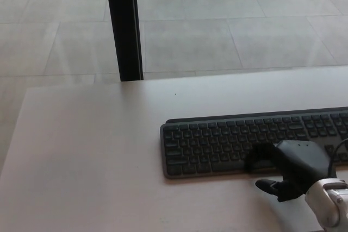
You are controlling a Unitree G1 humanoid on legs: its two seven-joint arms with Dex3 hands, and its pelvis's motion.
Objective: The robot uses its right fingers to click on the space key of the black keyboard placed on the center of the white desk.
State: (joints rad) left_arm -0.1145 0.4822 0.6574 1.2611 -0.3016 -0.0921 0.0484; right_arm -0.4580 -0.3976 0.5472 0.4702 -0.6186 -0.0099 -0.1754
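Right hand (pixel 291 169) fingers (pixel 258 158) bent, gripping nothing, tips over the bottom key row of the black keyboard (pixel 217 145), about at the space key; real contact can't be confirmed. Thumb (pixel 267 185) hangs just in front of the keyboard. Keyboard lies flat toward the white desk's (pixel 92 150) right side. Likely rigid, light, may slide: press straight down, no grasp.

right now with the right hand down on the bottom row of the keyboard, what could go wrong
1. The right hand is thick and covers several keys of the black keyboard, so a finger may press neighbours along with the space key.
2. The contact point is hidden under the hand, so I cannot tell whether it is on the space key at all.
3. A hard push might slide the keyboard across the white desk.
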